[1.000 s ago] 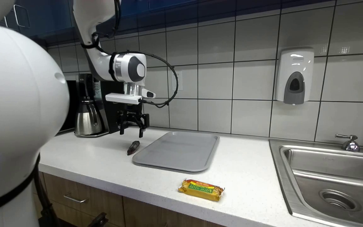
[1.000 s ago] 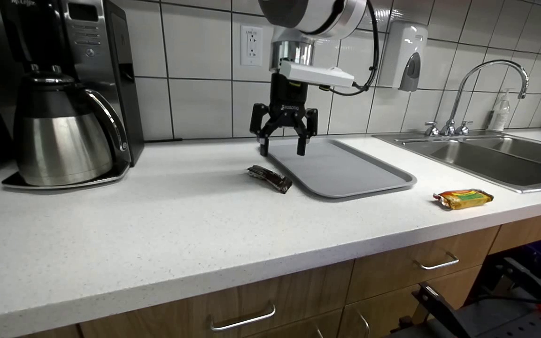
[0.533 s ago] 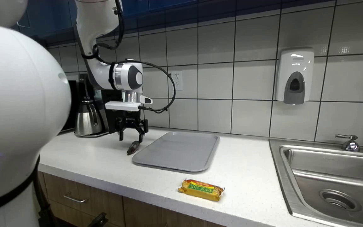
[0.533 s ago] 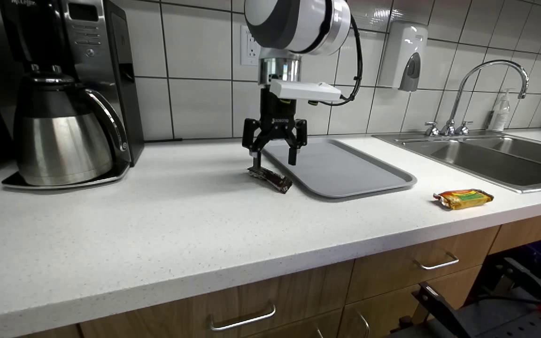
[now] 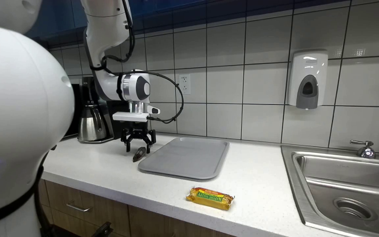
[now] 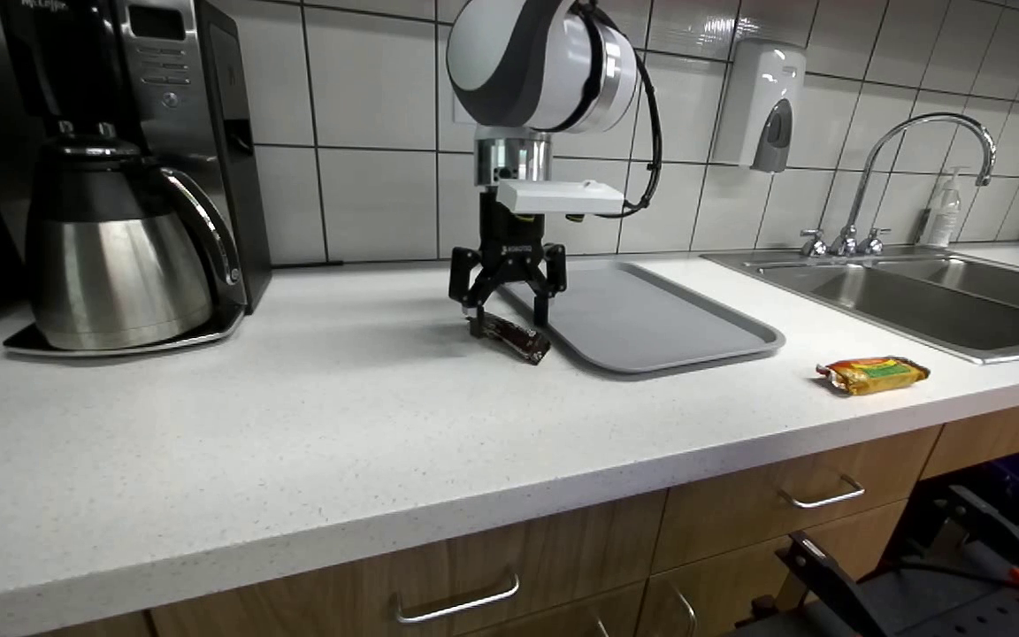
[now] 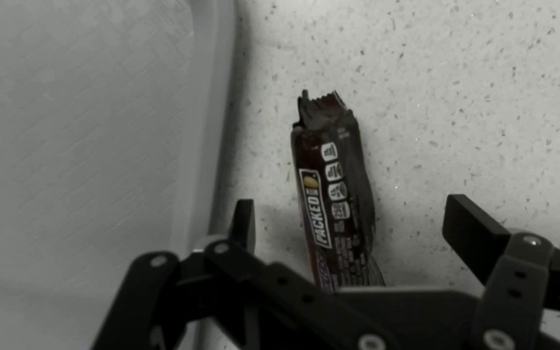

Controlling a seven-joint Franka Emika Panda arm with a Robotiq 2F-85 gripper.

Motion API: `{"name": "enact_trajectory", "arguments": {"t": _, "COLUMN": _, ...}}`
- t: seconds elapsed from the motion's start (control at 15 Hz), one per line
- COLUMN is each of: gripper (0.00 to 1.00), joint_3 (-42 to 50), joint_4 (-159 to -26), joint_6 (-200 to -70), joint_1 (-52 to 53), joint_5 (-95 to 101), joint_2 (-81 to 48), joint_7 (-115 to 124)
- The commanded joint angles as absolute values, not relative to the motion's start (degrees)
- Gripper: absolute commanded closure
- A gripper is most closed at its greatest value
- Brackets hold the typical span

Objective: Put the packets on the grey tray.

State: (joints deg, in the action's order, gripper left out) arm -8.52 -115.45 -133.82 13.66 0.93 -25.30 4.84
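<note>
Two fingers (image 7: 474, 238) of the tool (image 7: 351, 211), spread wide w/ nothing clasped, straddle the dark packet (image 7: 333, 194) in the wrist view. It lies on the worktop (image 6: 297, 442), between them as seen from above, long axis approx. parallel to the pads, i.e. crosswise to the closing line, so prob. no big wrist turn needed. It's a bit nearer the tray-side finger; one end pokes out past the tips, the other's hidden behind the tool's body. Can't tell if the tips are low enough, or if either touches packet or worktop. Likely step: lining up the 1st pick; next, a bit lower if req'd, then squeeze. Main risk IMO: tray-side finger snagging the rim of the grey tray (image 7: 80, 146), just beside the packet; contact there unclear. Farther out, the yellow packet (image 5: 210, 198) lies nr. the worktop's front edge, well apart from the tool. Neither's on the tray, so 0 of 2 done.
</note>
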Motion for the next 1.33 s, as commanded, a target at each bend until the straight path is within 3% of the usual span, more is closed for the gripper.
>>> {"name": "enact_trajectory", "arguments": {"t": 0.0, "gripper": 0.00, "joint_3": -8.6, "joint_4": -112.6, "joint_6": -133.5, "joint_1": 14.1, "joint_5": 2.1, "joint_2": -27.1, "joint_7": 4.4}}
{"name": "enact_trajectory", "arguments": {"t": 0.93, "gripper": 0.00, "joint_3": -8.5, "joint_4": -112.2, "joint_6": -133.1, "joint_1": 14.2, "joint_5": 1.8, "joint_2": -27.6, "joint_7": 4.2}}
{"name": "enact_trajectory", "arguments": {"t": 1.0, "gripper": 0.10, "joint_3": -8.6, "joint_4": -112.2, "joint_6": -133.1, "joint_1": 14.1, "joint_5": 1.7, "joint_2": -27.6, "joint_7": 4.2}}
{"name": "enact_trajectory", "arguments": {"t": 1.07, "gripper": 0.28, "joint_3": -8.6, "joint_4": -112.3, "joint_6": -133.2, "joint_1": 14.1, "joint_5": 1.8, "joint_2": -27.5, "joint_7": 4.1}}
{"name": "enact_trajectory", "arguments": {"t": 1.27, "gripper": 0.51, "joint_3": -8.7, "joint_4": -112.1, "joint_6": -132.7, "joint_1": 13.9, "joint_5": 1.3, "joint_2": -27.5, "joint_7": 3.9}}
